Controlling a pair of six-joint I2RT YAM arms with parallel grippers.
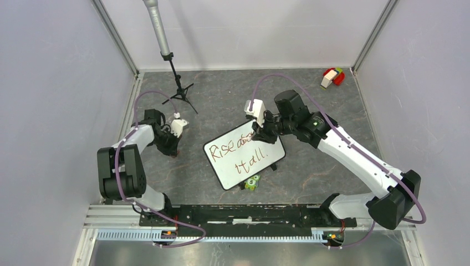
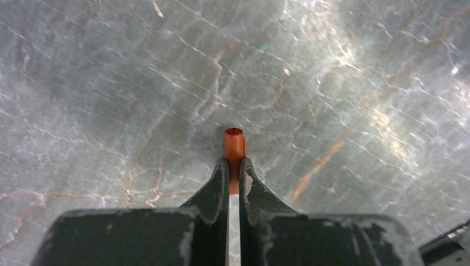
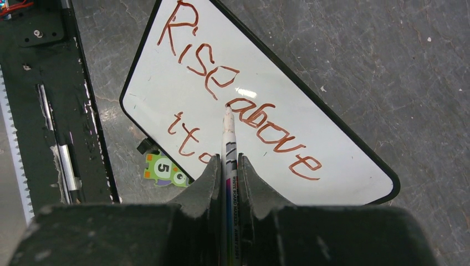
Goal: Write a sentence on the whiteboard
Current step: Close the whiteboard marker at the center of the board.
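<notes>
A white whiteboard (image 1: 244, 157) with a black frame lies tilted on the table, with red writing "Rise above it all". It fills the upper part of the right wrist view (image 3: 260, 100). My right gripper (image 3: 228, 160) is shut on a whiteboard marker (image 3: 229, 144), its tip near the "a" of "above"; in the top view it (image 1: 265, 133) hovers over the board's upper right corner. My left gripper (image 2: 234, 163) is shut on the orange marker cap (image 2: 234, 145), low over bare table left of the board (image 1: 170, 148).
A green puzzle piece marked 5 (image 1: 253, 182) lies at the board's near edge, also in the right wrist view (image 3: 163, 169). A microphone stand (image 1: 178, 88) is at the back left. A red, white and green block (image 1: 332, 77) lies at the back right. The black base rail (image 1: 244, 215) runs along the front.
</notes>
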